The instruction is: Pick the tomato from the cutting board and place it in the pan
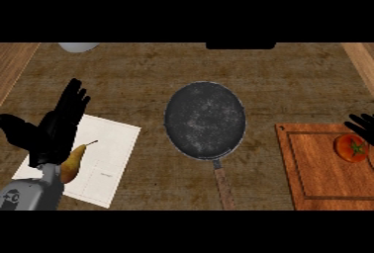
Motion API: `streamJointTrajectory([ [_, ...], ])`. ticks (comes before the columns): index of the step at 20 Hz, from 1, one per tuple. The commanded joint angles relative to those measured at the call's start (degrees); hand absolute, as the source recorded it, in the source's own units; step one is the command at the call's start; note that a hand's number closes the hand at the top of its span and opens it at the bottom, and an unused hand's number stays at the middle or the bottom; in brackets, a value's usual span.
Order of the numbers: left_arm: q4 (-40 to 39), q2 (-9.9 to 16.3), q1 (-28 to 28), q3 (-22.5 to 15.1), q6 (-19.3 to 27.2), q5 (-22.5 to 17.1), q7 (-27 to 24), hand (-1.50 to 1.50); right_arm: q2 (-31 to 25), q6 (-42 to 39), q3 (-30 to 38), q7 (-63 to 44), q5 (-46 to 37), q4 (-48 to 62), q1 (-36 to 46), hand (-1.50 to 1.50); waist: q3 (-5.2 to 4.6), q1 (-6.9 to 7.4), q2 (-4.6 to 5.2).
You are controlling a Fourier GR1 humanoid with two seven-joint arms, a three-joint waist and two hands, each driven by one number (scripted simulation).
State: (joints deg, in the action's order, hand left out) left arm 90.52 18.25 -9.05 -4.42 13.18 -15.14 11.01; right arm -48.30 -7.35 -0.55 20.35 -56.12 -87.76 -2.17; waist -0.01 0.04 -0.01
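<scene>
The counter [146, 69] is seen as a mottled brown top, with paler wood strips along the far-left and far-right edges. At right, a wooden cutting board [314, 173] with a routed groove is laid flat; its right side is cut off by the view's edge. At centre, a dark round pan [205, 120] is set well apart from the board, its wooden handle [223, 185] pointing toward the near edge. At left, a white paper sheet [110, 148] is laid askew.

The left hand [55, 131] is held open over the sheet's left part, fingers straight and slightly spread, pointing far; the grey forearm [29, 195] enters from the near-left corner. A yellow-brown pear [73, 163] with a thin stem is lying on the sheet, partly hidden behind the wrist.

The tomato [351, 147] is on the cutting board's far-right part: red, round, with a green star-shaped calyx on top. Only the fingertips of the right hand [362, 126] are seen at the right edge, spread, just beside the tomato on its far side; contact cannot be told. Nothing lies between tomato and pan.

A pale rounded object [79, 47] at the far left is cut off and cannot be identified.
</scene>
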Motion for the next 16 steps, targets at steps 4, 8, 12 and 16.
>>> streamJointTrajectory([
  [4, -3.38, -1.24, -0.72, 3.78, -3.52, 0.73, -1.91, 0.00, 5.77, -0.20, -0.53, 1.69, -5.88, 5.87, 4.05, -1.50, 0.00, -0.04, 0.05],
  [8, 1.61, -2.55, -1.27, 2.59, -2.42, 2.37, 2.92, 0.00, 6.65, 0.07, 0.18, 3.97, -8.92, 12.64, 7.96, -1.50, 0.01, 0.07, 0.01],
  [12, 2.18, -2.29, 3.70, 4.74, -4.89, 2.61, 0.03, 0.00, 9.60, 2.44, 0.37, 5.31, -11.43, 18.39, 11.97, -1.50, 0.01, 0.31, 0.03],
  [16, 3.64, -3.28, 1.44, 5.09, -4.85, 3.99, 3.20, 0.00, 11.11, 3.01, 2.64, 7.98, -11.25, 20.87, 12.75, -1.50, 0.02, 0.13, 0.02],
])
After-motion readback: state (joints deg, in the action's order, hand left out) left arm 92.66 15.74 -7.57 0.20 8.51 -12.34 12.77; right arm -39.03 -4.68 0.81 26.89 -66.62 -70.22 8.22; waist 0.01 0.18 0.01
